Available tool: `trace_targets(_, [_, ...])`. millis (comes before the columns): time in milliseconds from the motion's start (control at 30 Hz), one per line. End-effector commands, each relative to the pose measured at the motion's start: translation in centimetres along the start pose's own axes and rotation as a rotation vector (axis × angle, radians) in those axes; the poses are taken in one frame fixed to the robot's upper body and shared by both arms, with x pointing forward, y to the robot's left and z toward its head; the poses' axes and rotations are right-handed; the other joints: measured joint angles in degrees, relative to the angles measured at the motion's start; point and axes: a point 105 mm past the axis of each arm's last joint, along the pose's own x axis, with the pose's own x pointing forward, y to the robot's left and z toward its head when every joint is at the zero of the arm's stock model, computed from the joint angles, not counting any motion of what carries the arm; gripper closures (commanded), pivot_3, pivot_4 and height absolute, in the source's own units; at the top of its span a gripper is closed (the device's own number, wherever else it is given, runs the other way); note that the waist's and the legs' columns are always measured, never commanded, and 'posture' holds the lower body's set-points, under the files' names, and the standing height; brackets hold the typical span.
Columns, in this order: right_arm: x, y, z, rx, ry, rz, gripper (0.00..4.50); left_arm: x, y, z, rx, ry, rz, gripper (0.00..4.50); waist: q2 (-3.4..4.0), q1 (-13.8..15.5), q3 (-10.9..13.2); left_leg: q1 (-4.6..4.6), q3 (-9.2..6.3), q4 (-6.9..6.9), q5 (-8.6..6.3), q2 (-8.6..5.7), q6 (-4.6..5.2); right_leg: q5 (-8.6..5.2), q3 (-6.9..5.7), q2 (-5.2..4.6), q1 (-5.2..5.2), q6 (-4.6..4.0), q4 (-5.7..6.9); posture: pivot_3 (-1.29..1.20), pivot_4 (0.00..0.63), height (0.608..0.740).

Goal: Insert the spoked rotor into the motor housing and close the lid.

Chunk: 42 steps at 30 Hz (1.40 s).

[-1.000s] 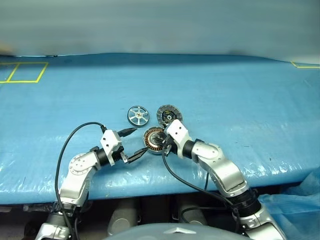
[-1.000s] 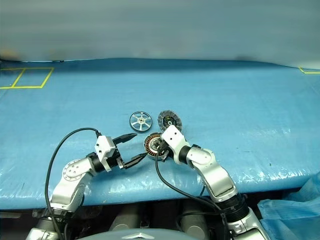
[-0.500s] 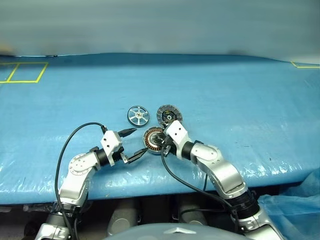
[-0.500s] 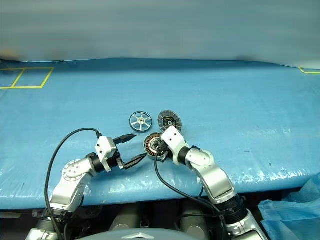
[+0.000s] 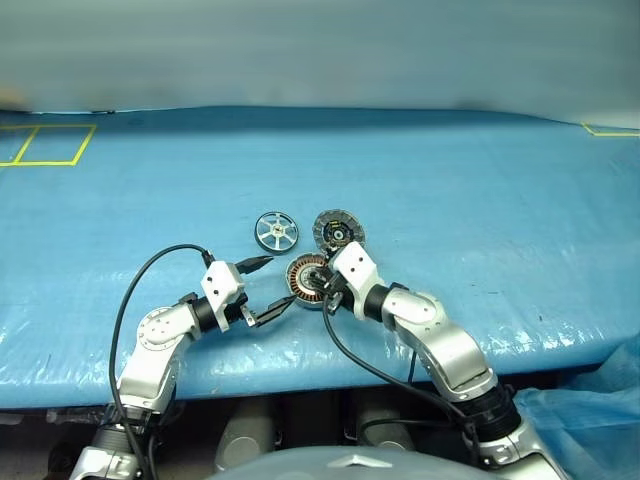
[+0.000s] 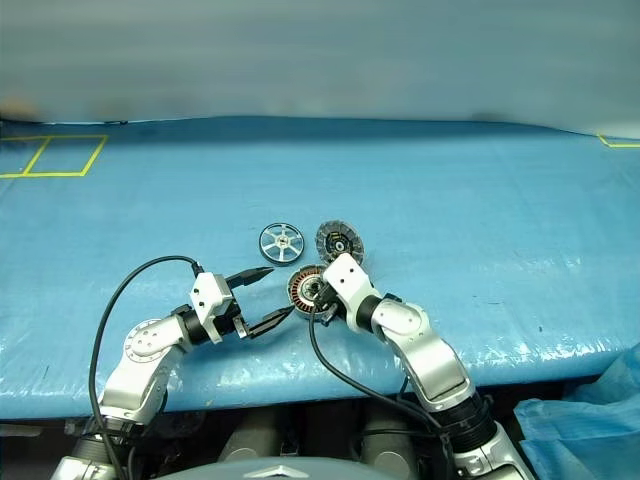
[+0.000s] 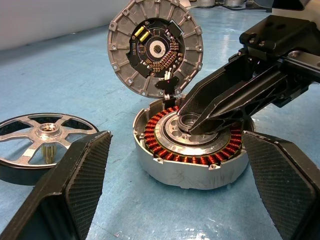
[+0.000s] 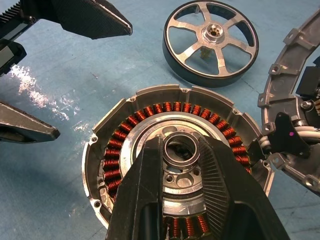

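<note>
blue plastic sheet covers the bench [image 5: 480, 190], and all the parts lie on it near the front edge. nearest is the left end effector [image 5: 262, 290]; its two black fingers stand wide apart and hold nothing, and they point toward the motor housing [image 5: 306, 283] from just beside it. the right end effector [image 8: 181, 165] comes from the other side and its narrow fingers rest on the silver centre of the housing, pinched on the small ring [image 8: 179, 149] in the middle. in the right wrist view the two fingers [image 8: 222, 190] sit on both sides of this ring and touch it. the housing itself lies flat on the bench, open side up, with the copper windings [image 7: 165, 145] in a circle around the centre. the lid [image 7: 155, 47] stands up at the far edge of the housing, joined to it by a small dark hinge piece, and its inner face with small electronic parts looks toward the left wrist camera. the spoked rotor [image 5: 276, 232] lies flat on the sheet, farther back and a bit to the left, near the housing but not touching it. far back at the left corner there are yellow tape lines [image 5: 48, 146] on the sheet.
</note>
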Motion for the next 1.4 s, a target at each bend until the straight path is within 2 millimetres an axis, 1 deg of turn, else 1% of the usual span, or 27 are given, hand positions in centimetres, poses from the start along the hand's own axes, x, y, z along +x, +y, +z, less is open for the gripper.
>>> trace_targets(33, [-0.1,0.7,1.1,-0.025,-0.04,0.03,3.07,0.2,0.1,1.0,0.045,-0.028,-0.005,0.0,0.0,0.0,0.0,0.0,0.0,0.0,0.0,0.0,0.0,0.0,0.0,0.0,0.0,0.0,0.0,0.0,0.15,0.74])
trace_targets(100, [-0.1,0.8,1.1,-0.031,-0.042,0.029,2.52,0.2,0.1,1.0,0.046,-0.027,-0.002,0.0,0.0,0.0,0.0,0.0,0.0,0.0,0.0,0.0,0.0,0.0,0.0,0.0,0.0,0.0,0.0,0.0,0.15,0.74])
trace_targets(200, [-0.1,0.7,1.2,-0.044,-0.043,0.025,1.49,0.2,0.2,0.9,0.047,-0.026,0.0,0.0,0.0,0.0,0.0,0.0,0.0,0.0,0.0,0.0,0.0,0.0,0.0,0.0,-0.01,0.0,0.0,0.0,0.15,0.74])
trace_targets(233, [-0.1,0.6,1.2,-0.05,-0.046,0.018,1.21,0.2,0.2,0.9,0.046,-0.025,0.001,0.0,0.0,0.0,0.0,0.0,0.0,0.0,0.0,0.0,0.0,0.0,0.0,0.0,-0.01,0.0,0.0,0.0,0.15,0.74])
trace_targets(367, [-0.2,0.7,1.6,-0.053,-0.061,0.022,1.21,0.2,0.2,0.8,0.044,-0.022,0.004,0.0,0.0,0.0,0.0,0.0,0.0,0.0,0.0,0.0,0.0,0.0,0.0,0.0,0.0,0.0,0.0,0.0,0.15,0.74])
trace_targets(533, [-0.5,1.0,3.0,-0.04,-0.116,0.048,1.21,0.2,0.2,0.7,0.039,-0.02,0.004,0.0,0.0,0.0,0.0,0.0,0.0,0.0,0.0,0.0,0.0,0.0,0.0,0.0,0.0,0.0,0.0,0.0,0.15,0.74])
trace_targets(667, [-0.5,0.7,3.7,-0.018,-0.152,0.034,1.21,0.3,0.1,0.7,0.038,-0.019,-0.001,0.0,0.0,0.0,0.0,0.0,0.0,0.0,0.0,0.0,0.0,0.0,0.0,0.0,0.0,0.0,0.0,0.0,0.15,0.74])
trace_targets(767, [-0.4,0.2,3.5,-0.014,-0.149,0.007,1.82,0.3,0.1,0.7,0.038,-0.019,-0.001,0.0,0.0,0.0,0.0,0.0,0.0,0.0,0.0,0.0,0.0,0.0,0.0,0.0,0.0,0.0,-0.01,0.0,0.15,0.74])
trace_targets(900, [-0.4,-0.3,2.6,-0.021,-0.113,-0.016,3.13,0.3,0.1,0.7,0.039,-0.017,0.002,0.0,0.0,0.0,0.0,0.0,0.0,0.0,0.0,0.0,0.0,0.0,0.0,0.0,0.0,0.0,0.0,0.0,0.15,0.74])
trace_targets(1033, [-0.3,-0.1,2.3,-0.017,-0.101,-0.002,4.44,0.3,0.2,0.6,0.038,-0.016,0.007,0.0,0.0,0.0,0.0,-0.01,0.0,0.0,0.0,0.0,0.0,0.0,0.0,0.0,0.0,0.0,0.0,0.0,0.15,0.74])
trace_targets(1233, [-0.2,0.1,2.1,-0.022,-0.09,0.005,4.48,0.3,0.2,0.5,0.033,-0.014,0.01,0.0,0.0,0.0,0.0,-0.01,0.0,0.0,0.0,0.0,0.0,0.0,0.0,0.0,0.0,0.0,0.0,0.0,0.15,0.74])
trace_targets(1400, [0.0,-0.2,1.4,-0.02,-0.062,-0.006,4.48,0.3,0.3,0.4,0.034,-0.013,0.012,0.0,0.0,0.0,0.0,-0.01,0.0,0.0,0.0,0.0,0.0,0.0,0.0,0.0,0.0,0.0,0.0,0.0,0.15,0.74])
